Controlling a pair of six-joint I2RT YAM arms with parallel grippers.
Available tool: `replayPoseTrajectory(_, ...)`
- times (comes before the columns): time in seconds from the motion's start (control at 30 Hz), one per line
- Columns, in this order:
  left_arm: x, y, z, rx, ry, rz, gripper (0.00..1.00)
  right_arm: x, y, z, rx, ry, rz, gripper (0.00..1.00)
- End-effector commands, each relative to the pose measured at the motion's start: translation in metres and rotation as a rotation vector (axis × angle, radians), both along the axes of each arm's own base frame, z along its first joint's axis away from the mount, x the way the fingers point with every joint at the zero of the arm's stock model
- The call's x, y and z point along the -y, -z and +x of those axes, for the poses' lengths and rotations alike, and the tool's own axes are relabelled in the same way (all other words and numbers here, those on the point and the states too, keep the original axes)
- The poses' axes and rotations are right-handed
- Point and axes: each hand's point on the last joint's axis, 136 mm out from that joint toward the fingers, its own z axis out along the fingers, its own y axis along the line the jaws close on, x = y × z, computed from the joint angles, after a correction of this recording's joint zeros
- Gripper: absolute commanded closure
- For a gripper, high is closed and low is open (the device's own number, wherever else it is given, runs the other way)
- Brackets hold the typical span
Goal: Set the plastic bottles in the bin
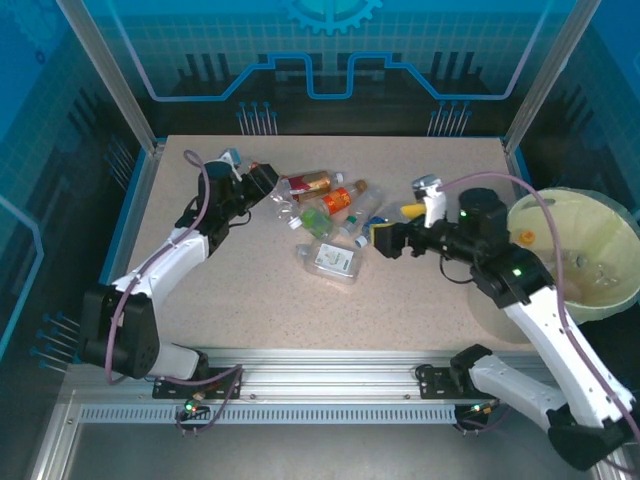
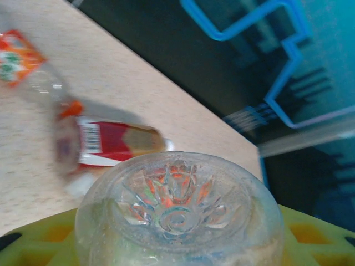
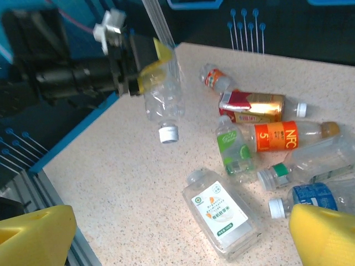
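Blur smears the left wrist view. The ribbed base of a clear bottle (image 2: 177, 216) sits right at the lens between yellow pads (image 2: 39, 244). Beyond it a red-labelled bottle (image 2: 108, 145) lies on the table (image 2: 138, 83), its white cap showing just above the clear one. An orange label in the top left corner is cut off by the frame edge.

Seen from the right wrist, the left gripper (image 3: 155, 61) is clamped on the clear bottle near its base. The bottle hangs tilted with its white cap downward; whether the cap touches the tabletop I cannot tell.

The right gripper (image 1: 385, 238) has its jaws spread wide with nothing between them. Its yellow fingers (image 3: 327, 235) are cut off at the bottom corners of its own view.

Mid-table, between the two grippers, lies the pile:
- The orange NFC bottle (image 3: 285, 136) lies just beside the red-labelled one.
- The green-labelled bottle (image 3: 233, 147) touches both of those.
- The flat white-labelled bottle (image 3: 222, 213) lies a little apart, on the near side.
- The blue-labelled bottle (image 3: 310, 194) is partly hidden behind a yellow finger.

The bin (image 1: 620, 215) stands at the table's right edge. The right arm (image 1: 530, 300) crosses in front of its near rim. Pale shapes and an orange spot show inside it, too faint to name.
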Motion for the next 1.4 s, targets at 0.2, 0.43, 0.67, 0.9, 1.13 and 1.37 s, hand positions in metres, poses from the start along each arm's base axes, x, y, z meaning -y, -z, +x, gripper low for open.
replayPoseTrajectory(0.2, 0.084, -0.104, -0.044, 0.359, 0.392, -0.139, 0.60, -0.066, -0.016, 0.022, -0.023, -0.142, 0.186, 0.00)
replayPoseTrajectory(0.43, 0.122, -0.151, -0.078, 0.506, 0.574, -0.235, 0.61, -0.091, -0.016, 0.028, -0.130, -0.205, 0.292, 0.00)
replayPoseTrajectory(0.67, 0.136, -0.165, -0.090, 0.533, 0.617, -0.249, 0.62, -0.103, -0.015, 0.027, -0.120, -0.229, 0.262, 0.00)
replayPoseTrajectory(0.9, 0.146, -0.167, -0.097, 0.531, 0.653, -0.261, 0.61, -0.115, -0.024, 0.027, -0.067, -0.256, 0.283, 0.00)
replayPoseTrajectory(1.13, 0.151, -0.166, -0.099, 0.534, 0.676, -0.282, 0.61, -0.125, -0.022, 0.031, -0.063, -0.243, 0.266, 0.19)
replayPoseTrajectory(1.37, 0.152, -0.162, -0.098, 0.525, 0.678, -0.279, 0.61, -0.125, -0.024, 0.031, -0.055, -0.236, 0.248, 0.35)
